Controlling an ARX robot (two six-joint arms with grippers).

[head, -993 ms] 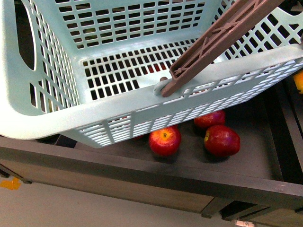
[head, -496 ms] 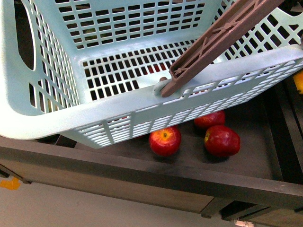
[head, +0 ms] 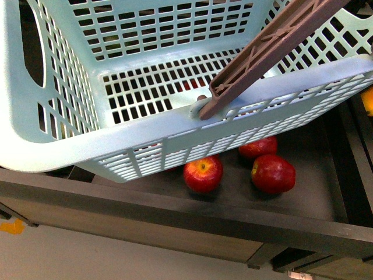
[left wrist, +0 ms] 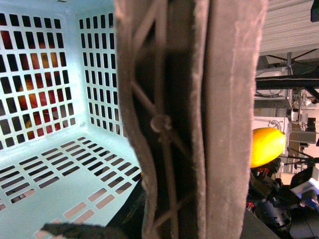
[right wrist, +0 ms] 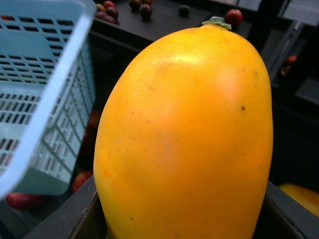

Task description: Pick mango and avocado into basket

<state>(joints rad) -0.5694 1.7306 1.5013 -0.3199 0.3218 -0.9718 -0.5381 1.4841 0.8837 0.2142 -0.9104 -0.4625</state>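
Observation:
The light turquoise basket (head: pixel 145 131) fills most of the front view, hanging tilted above a dark shelf with its brownish handle (head: pixel 262 52) swung up to the right. My left gripper (left wrist: pixel 189 224) is shut on that handle (left wrist: pixel 199 119), which blocks most of the left wrist view; the basket's slotted floor (left wrist: pixel 60 164) lies bare behind it. The yellow-orange mango (right wrist: pixel 184 134) is held stem end up in my shut right gripper (right wrist: pixel 184 219), just outside the basket's wall (right wrist: pixel 45 99). It also shows as the mango (left wrist: pixel 266 146) past the handle. The avocado is out of view.
Three red apples (head: pixel 203 174) (head: pixel 273 173) (head: pixel 258 147) lie on the dark wooden shelf (head: pixel 175 216) under the basket. An orange-yellow bit (head: pixel 367 99) shows at the right edge. Small fruits (right wrist: pixel 144 7) sit on a far shelf.

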